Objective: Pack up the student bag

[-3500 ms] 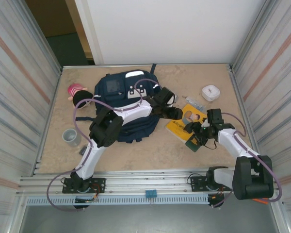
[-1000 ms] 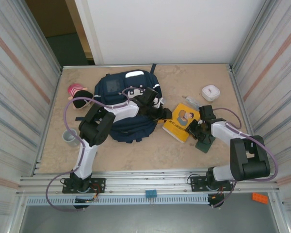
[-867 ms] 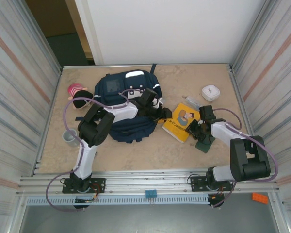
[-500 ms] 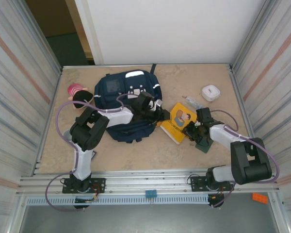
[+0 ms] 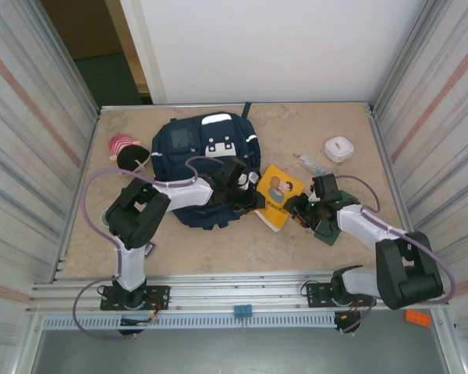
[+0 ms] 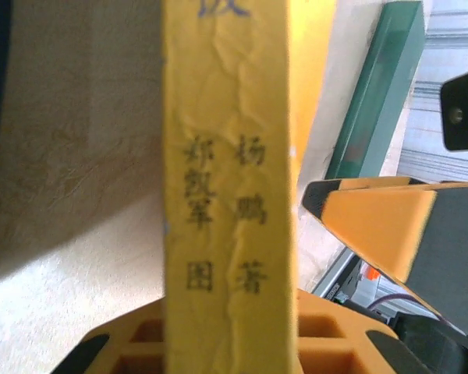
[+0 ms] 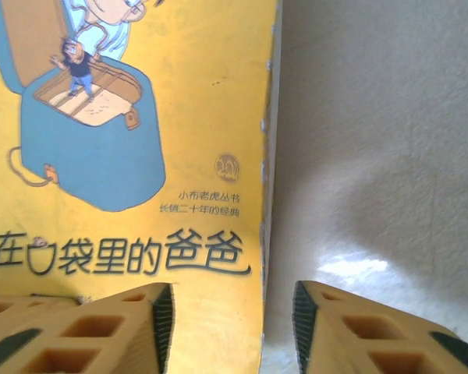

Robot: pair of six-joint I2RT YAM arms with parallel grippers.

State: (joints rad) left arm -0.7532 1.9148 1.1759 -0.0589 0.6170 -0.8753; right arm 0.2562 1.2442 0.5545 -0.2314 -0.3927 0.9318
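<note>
In the left gripper (image 6: 230, 331) sits the book's (image 6: 226, 156) spine.

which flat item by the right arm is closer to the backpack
The yellow book, right beside the student bag; the dark green one lies beyond it.

Bright, even light; soft shadows on the table (image 5: 242, 241). Wrist views slightly blurred; right one shows glare.

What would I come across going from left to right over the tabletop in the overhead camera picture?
Pink-striped plush doll → navy backpack → yellow picture book → small white case.
</note>
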